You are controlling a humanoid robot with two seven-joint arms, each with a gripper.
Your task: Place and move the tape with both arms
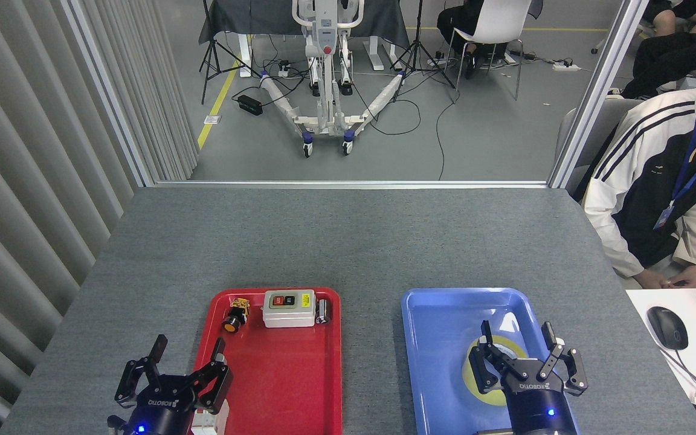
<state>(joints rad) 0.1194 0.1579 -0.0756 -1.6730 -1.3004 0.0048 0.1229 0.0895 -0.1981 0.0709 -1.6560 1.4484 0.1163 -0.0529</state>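
Right now the right gripper (517, 341) hangs over the blue tray (438, 338), fingers spread wide and gripping nothing. The tape (493, 396) lies flat in that tray, near its right half, directly under the gripper, so only part of the yellow ring shows past the black fingers. I cannot tell whether the fingertips touch the roll or sit just above it.

Over on the other side, the left gripper (188, 356) waits with its fingers splayed too, empty, at the near left edge of the red tray (299, 386).

The risks, as I judge them: the roll is about as wide as the gripper's spread, so if the fingers come down slightly off-centre, 1 tip could land on top of the ring rather than outside it and shove the tape across the slick tray floor. A pinch on 1 wall of the ring only could let the roll swing or slip out on the lift. And the tray's raised rim sits close to the right fingers, so a low sideways move could catch it and drag the tray.

As for contents: the blue tray holds only the tape. The red tray carries 3 items along its far edge, a yellow push button (235, 316), a white switch box (288, 308) and a small dark metal part (323, 311); the rest of it is bare but for a white box at its near left, by the left gripper.
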